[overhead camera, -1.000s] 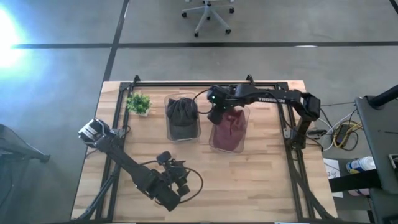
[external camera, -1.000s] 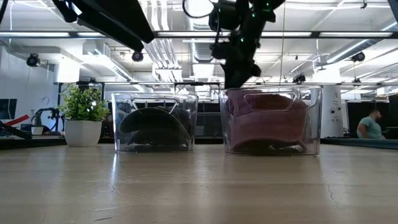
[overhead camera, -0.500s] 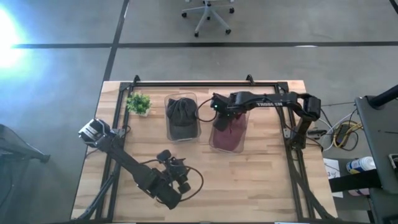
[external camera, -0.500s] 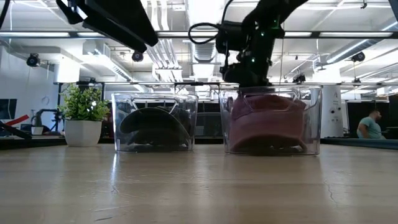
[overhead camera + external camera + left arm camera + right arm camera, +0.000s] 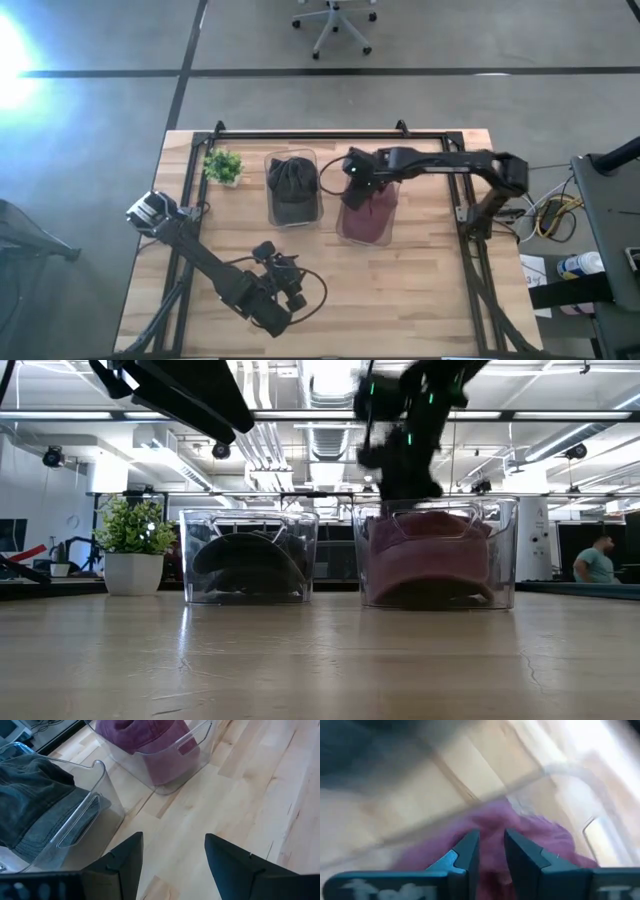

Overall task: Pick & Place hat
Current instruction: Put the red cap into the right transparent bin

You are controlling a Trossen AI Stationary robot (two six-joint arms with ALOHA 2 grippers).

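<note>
A maroon hat (image 5: 370, 212) lies in the right clear bin (image 5: 341, 225), its crown upward (image 5: 430, 550). A dark grey hat (image 5: 292, 185) lies in the left clear bin (image 5: 270, 205). My right gripper (image 5: 358, 190) hovers over the far end of the maroon hat's bin, at about rim height (image 5: 405, 485). In the right wrist view its fingers point down at the maroon cloth (image 5: 535, 840) with a narrow gap between them (image 5: 492, 847). My left gripper (image 5: 268, 255) waits open near the table's near edge, facing both bins (image 5: 172, 855).
A small potted plant (image 5: 222, 165) stands left of the grey hat's bin (image 5: 132, 545). Bare wood (image 5: 400, 290) spreads between the bins and the near edge. A black frame rail (image 5: 330, 133) runs along the far edge. A person (image 5: 597, 560) sits far off in the room.
My right gripper has shifted a little toward the table's right and down, over the maroon hat's bin. Both hats have stayed in their bins.
</note>
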